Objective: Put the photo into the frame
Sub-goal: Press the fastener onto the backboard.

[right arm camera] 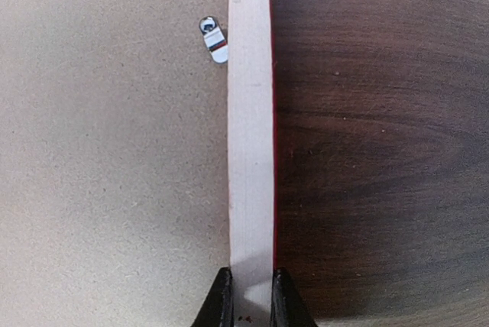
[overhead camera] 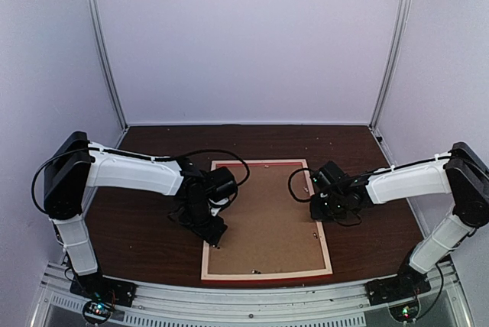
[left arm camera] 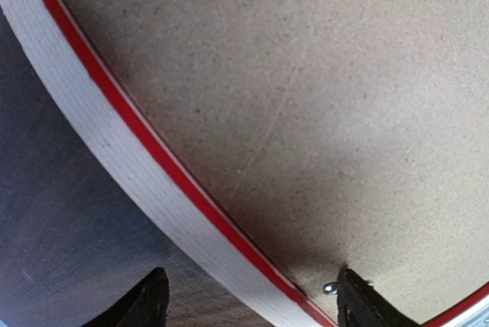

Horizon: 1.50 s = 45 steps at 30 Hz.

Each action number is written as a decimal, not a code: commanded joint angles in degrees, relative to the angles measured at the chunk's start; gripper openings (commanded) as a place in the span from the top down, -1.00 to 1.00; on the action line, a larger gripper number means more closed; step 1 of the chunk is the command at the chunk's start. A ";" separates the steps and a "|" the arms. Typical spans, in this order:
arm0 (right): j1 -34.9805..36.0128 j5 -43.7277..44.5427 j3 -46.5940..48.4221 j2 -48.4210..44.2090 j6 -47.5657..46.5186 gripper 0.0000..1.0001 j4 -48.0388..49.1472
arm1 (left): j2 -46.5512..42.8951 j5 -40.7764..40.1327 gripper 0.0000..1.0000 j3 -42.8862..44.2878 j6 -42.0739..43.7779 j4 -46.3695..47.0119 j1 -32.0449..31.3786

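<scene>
1. Seen at the middle of the top view: frame (overhead camera: 267, 274), pale back side up, flat on the counter (overhead camera: 137, 228), filled by a brown backing board (overhead camera: 263, 220).
2. No sign of the photo in any view; possibly under the board, impossible to tell.
3. Right tool (right arm camera: 250, 273), bottom centre of the right wrist view: nearly closed, pinching the frame's pale right rail.
4. Left tool (left arm camera: 250, 277), bottom of the left wrist view: spread wide, gripping nothing, straddling the lower left rail with both fingers clear of it.
5. Risk in lifting or pulling by that one pinched rail: could twist a thin frame, or slide it across the counter and shift the board.
6. Small metal clip (right arm camera: 215, 39), upper left of the right wrist view: unclear whether it locks the board; if not, likely to slip out on any tilt.
7. Second clip (left arm camera: 330, 289) just beside the left tool's right finger: could snag or bend if closed there carelessly.
</scene>
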 commanded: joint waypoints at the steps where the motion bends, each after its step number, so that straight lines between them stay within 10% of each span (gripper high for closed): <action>1: 0.41 -2.18 -1.83 2.64 2.06 1.00 -0.61 | 0.51 3.43 -0.53 0.87 1.30 4.12 -0.86; 27: 0.45 -2.77 -1.86 3.66 1.87 1.00 0.01 | -3.00 2.76 -0.50 -3.82 0.48 4.62 -0.83; 45: 0.68 -2.51 -2.30 2.97 2.23 1.00 0.05 | -3.73 2.16 0.06 -6.85 -0.33 4.24 -0.83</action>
